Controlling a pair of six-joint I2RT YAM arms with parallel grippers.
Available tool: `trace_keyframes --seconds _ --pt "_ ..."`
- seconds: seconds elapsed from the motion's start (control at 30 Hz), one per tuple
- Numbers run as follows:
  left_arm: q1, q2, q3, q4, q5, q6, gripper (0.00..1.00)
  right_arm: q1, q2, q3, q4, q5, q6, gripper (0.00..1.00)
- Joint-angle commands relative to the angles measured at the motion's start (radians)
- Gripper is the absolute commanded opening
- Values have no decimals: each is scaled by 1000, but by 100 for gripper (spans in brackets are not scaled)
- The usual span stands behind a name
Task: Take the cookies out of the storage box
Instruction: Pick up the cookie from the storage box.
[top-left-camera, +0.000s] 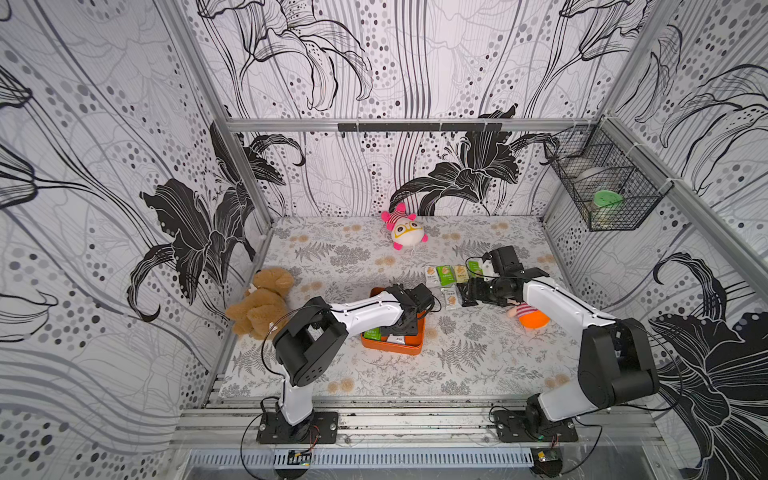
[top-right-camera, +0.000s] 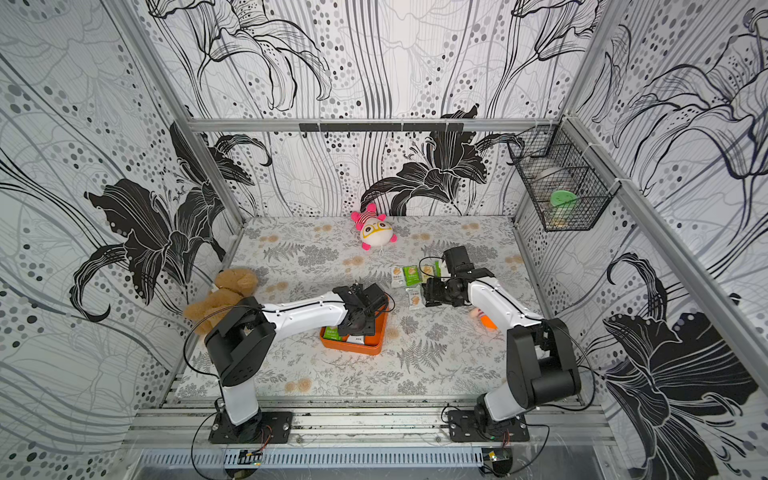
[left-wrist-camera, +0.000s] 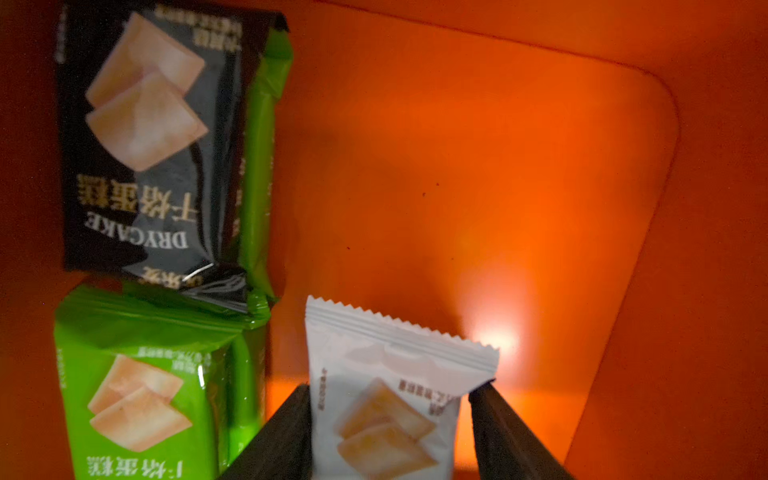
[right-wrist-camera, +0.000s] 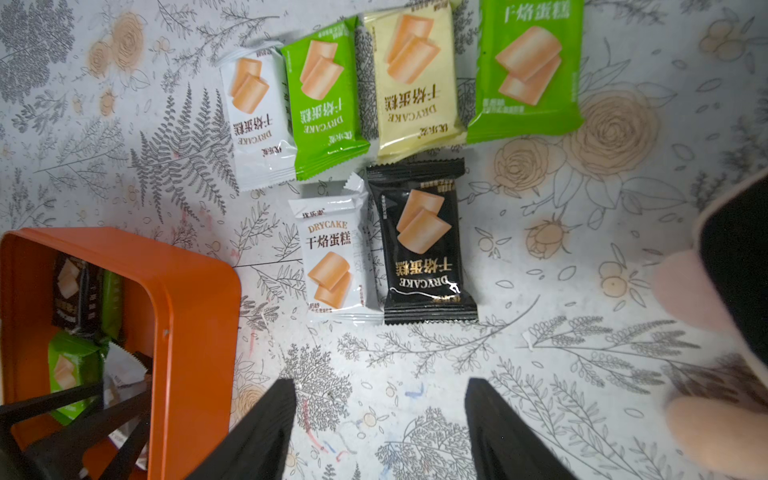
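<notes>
Six cookies (right-wrist-camera: 334, 257) are lying flat on the table (right-wrist-camera: 582, 332) outside the storage box (right-wrist-camera: 195, 299): four side by side in a row, two just beside that row, long axes roughly parallel. Four more are showing inside the box in the left wrist view: a black packet (left-wrist-camera: 145, 145) lying over a green packet (left-wrist-camera: 259, 145), a second green packet (left-wrist-camera: 137, 395) touching them end to end, and a white packet (left-wrist-camera: 374, 353). The white packet is being pinched by its long edges between the jaws of the left gripper (left-wrist-camera: 395, 388). Its long axis is running along the fingers (left-wrist-camera: 286, 436), zigzag seal pointing away from the wrist, near end being cut off by the frame. In both top views the box is being largely covered by the left arm (top-left-camera: 361, 309). The right gripper (right-wrist-camera: 380, 432) is being held over bare table, jaws wide apart, nothing between them.
</notes>
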Motion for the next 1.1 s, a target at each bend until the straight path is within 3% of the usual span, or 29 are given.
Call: trace_keyframes --seconds 0.0,0.37,0.7,1.07 --pt "-2 0 -30 33 12 3 54 -5 -19 3 -31 15 -3 70" --pt "-2 -24 -42 48 5 2 45 -5 -39 -5 -41 21 7 70" --pt "-2 -50 18 -5 -23 14 48 -4 -51 -17 -35 6 17 70" --pt "17 22 99 -4 -33 67 48 -5 -65 -28 -39 19 12 70"
